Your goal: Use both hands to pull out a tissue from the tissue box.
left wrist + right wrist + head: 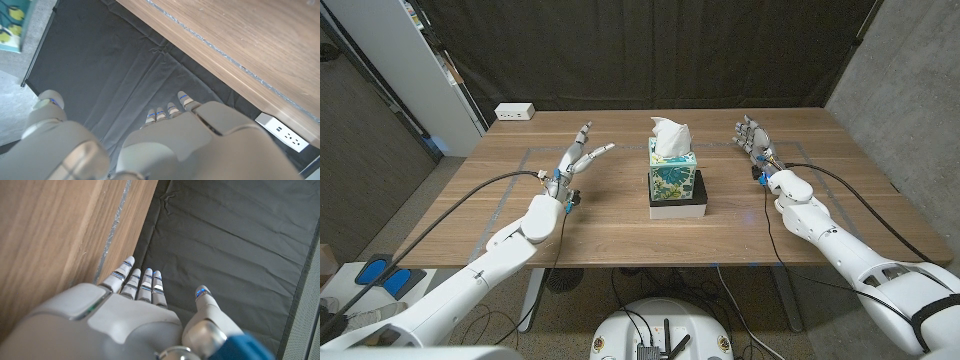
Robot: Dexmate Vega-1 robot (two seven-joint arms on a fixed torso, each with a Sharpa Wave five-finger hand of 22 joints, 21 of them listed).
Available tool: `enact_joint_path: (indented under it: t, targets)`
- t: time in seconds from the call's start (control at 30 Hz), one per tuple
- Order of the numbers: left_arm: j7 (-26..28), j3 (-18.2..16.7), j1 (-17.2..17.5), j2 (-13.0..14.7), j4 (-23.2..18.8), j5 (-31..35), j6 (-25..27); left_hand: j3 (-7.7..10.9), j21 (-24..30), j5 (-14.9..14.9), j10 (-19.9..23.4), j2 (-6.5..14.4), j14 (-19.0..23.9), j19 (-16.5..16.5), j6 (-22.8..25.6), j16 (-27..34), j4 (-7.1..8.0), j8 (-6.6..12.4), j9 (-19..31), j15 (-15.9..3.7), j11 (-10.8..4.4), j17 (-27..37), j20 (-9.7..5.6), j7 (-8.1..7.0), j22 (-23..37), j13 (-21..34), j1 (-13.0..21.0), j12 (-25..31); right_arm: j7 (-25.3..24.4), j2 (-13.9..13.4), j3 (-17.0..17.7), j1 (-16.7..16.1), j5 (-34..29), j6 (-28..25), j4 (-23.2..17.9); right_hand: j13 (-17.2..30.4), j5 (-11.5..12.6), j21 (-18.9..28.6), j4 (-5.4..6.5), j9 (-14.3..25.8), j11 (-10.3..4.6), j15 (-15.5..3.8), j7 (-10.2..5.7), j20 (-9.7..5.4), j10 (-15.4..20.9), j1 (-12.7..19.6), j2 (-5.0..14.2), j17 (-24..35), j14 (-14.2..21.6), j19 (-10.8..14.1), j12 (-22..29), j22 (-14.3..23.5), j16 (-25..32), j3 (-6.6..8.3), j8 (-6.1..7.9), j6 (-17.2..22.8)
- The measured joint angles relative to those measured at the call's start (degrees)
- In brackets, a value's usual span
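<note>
Tissue (pixel 670 135) stands up from the tissue box (pixel 673 178) at table centre; we judge it soft, light and tearable, best pinched at its tuft. Left hand (pixel 578 155) and right hand (pixel 752 137) flank it, spread, holding nothing.

A wooden table (pixel 620 230) carried a tissue box (pixel 673 176) near its centre, standing upright on a white-and-black base (pixel 678 208), a white tissue (pixel 671 135) protruding from the top. Grey tape lines (pixel 510 190) marked the tabletop on either side.
</note>
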Motion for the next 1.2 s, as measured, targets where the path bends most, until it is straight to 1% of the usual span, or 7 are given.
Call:
enact_joint_path:
  t: [0.13, 0.17, 0.53, 0.63, 0.97, 1.07, 1.2]
  targets:
    - [0.0, -0.5, 1.7, 0.5, -1.8, 0.0, 0.0, -0.24, 0.0, 0.1, 0.0, -0.2, 0.0, 0.0, 0.0, 0.0, 0.21, 0.0, 0.0, 0.0, 0.0, 0.0, 0.0, 0.0, 0.0, -0.1, 0.2, 0.0, -0.3, 0.0, 0.0, 0.0, 0.0, 0.0, 0.0, 0.0, 0.0, 0.0, 0.0, 0.0, 0.0, 0.0, 0.0, 0.0, 0.0, 0.0, 0.0, -0.2, 0.0, 0.0, 0.0, 0.0, 0.0, 0.0, 0.0, 0.0]
    - [0.4, -0.6, 2.1, 0.6, -2.2, 0.2, 0.4, -0.39, 0.0, 0.1, 0.0, -0.2, 0.0, 0.0, 0.0, 0.0, 0.06, 0.0, 0.0, 0.0, 0.0, 0.0, 0.0, 0.0, 0.0, -0.1, 0.2, 0.0, -0.4, -0.3, 0.1, -0.5, 0.0, 0.0, -0.9, 0.0, 0.0, 0.0, 0.0, 0.0, 0.0, 0.0, 0.0, 0.0, 0.0, 0.0, 0.0, -0.3, 0.0, 0.0, 0.0, 0.0, 0.0, 0.0, 0.0, 0.0]
    - [1.5, -2.0, 6.2, 1.8, -6.5, 1.5, 1.5, -0.64, 0.0, 0.1, 0.0, 0.1, 0.0, 0.2, 0.0, 0.0, 0.17, 0.0, 0.0, 0.0, 0.0, 0.0, 0.19, 0.0, 0.0, -0.1, 0.5, 0.0, -1.5, -0.9, 0.2, -1.7, -0.2, -0.4, -3.1, 0.0, 0.0, 0.0, 0.0, 0.0, 0.0, 0.22, 0.0, 0.0, 0.0, 0.0, 0.0, -0.3, 0.2, 0.0, 0.0, 0.0, 0.0, 0.0, 0.0, 0.0]
    - [1.6, -2.3, 7.4, 2.1, -7.7, 1.9, 1.7, -0.64, 0.0, 0.1, 0.0, 0.1, 0.0, 0.2, 0.0, 0.0, 0.17, 0.0, 0.0, 0.0, 0.0, 0.0, 0.19, 0.0, 0.0, -0.1, 0.5, 0.0, -1.9, -1.0, 0.3, -2.1, -0.4, -0.6, -3.9, 0.0, 0.0, 0.0, -0.24, 0.0, 0.21, 0.2, 0.0, -0.01, 0.2, 0.0, 0.0, -0.3, 0.2, 0.0, 0.0, 0.0, -0.5, -0.24, 0.0, 0.0]
    - [1.7, -2.9, 9.5, 2.8, -9.3, 2.7, 1.5, -1.11, 0.0, 0.1, 0.0, 0.4, 0.0, 0.2, 0.0, 0.3, 0.17, 0.0, 0.0, 0.0, 0.0, 0.0, 0.19, 0.0, 0.0, -0.1, 0.8, 0.2, -3.0, -1.6, 0.3, -3.3, -0.8, -1.2, -6.6, 0.0, 0.0, 0.0, -0.24, 0.0, 0.21, 0.2, 0.0, -0.01, 0.2, 0.0, 0.0, -0.5, 0.2, 0.0, 0.0, 0.0, -0.5, -0.24, 0.0, 0.0]
    - [1.6, -3.4, 11.2, 3.1, -10.1, 2.7, 1.1, -1.21, 0.0, 0.1, 0.0, 0.4, 0.0, 0.2, 0.0, 0.3, 0.27, 0.0, 0.0, 0.0, 0.0, 0.0, 0.19, 0.0, 0.0, -0.1, 0.8, 0.2, -4.1, -1.8, 0.3, -3.6, -1.3, -1.8, -7.6, 0.0, 0.0, 0.0, -0.24, 0.0, 0.21, 0.2, 0.0, -0.01, 0.2, 0.0, 0.0, -0.5, 0.2, 0.0, 0.0, 0.0, -0.5, -0.24, 0.0, 0.0]
    - [1.5, -3.5, 11.7, 3.2, -10.3, 2.7, 0.3, -1.34, 0.0, 0.1, 0.0, 0.4, 0.0, 0.2, 0.0, 0.3, 0.39, 0.0, 0.0, 0.0, 0.0, 0.0, 0.19, 0.0, 0.0, -0.1, 0.8, 0.2, -4.4, -1.9, 0.1, -3.9, -1.5, -2.0, -8.5, 0.0, 0.0, 0.0, -0.24, 0.0, 0.21, 0.2, 0.21, -0.01, 0.2, 0.0, 0.0, -0.5, 0.2, 0.0, 0.0, 0.0, -0.5, -0.24, 0.0, 0.2]
